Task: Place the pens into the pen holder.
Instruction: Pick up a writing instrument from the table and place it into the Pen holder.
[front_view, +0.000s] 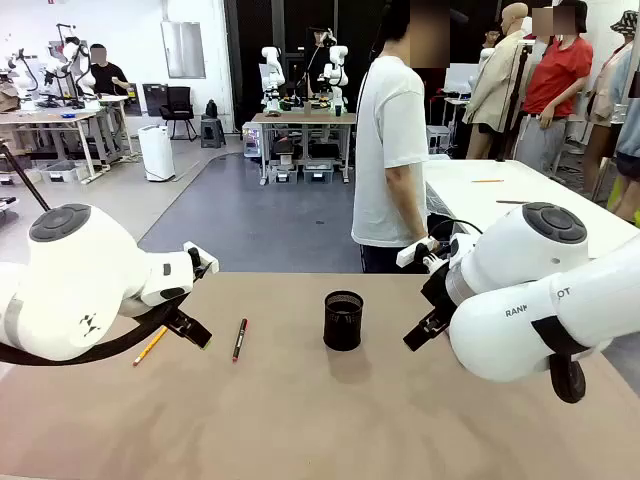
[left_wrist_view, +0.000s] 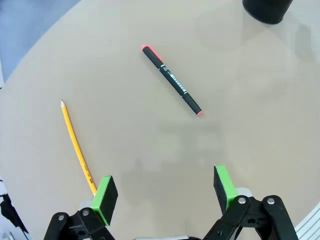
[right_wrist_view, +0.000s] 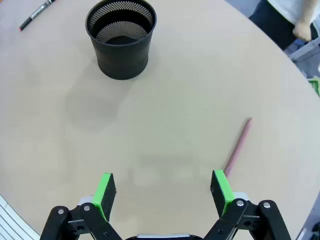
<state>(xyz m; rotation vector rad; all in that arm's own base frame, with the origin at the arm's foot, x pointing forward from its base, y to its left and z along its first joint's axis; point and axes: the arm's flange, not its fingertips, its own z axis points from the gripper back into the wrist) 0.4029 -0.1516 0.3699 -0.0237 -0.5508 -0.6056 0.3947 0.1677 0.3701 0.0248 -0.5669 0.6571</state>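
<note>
Front view: the pen holder (front_view: 343, 320) stands upright mid-frame on the bench (front_view: 320, 430), with the black pen (front_view: 240, 339) to its left, nearly vertical in the frame.

Left wrist view: the left pincer (left_wrist_view: 165, 192) is spread and empty. The pencil (left_wrist_view: 75, 145) slants with its tip to the upper left, and it could roll from a shallow pinch.

Right wrist view: the right pincer (right_wrist_view: 162, 192) is spread and empty. The pink pen (right_wrist_view: 237, 147) points to the upper right, and a skewed closing may flick it away.

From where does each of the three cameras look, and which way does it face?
Front: fixed between the arms, facing across the table to the person; left gripper and right gripper show.
Left wrist: looking down at pencil and black pen; own open fingers.
Right wrist: looking down at holder and pink pen; own open fingers.
Shared: holder and black pen lie in both wrist views.
</note>
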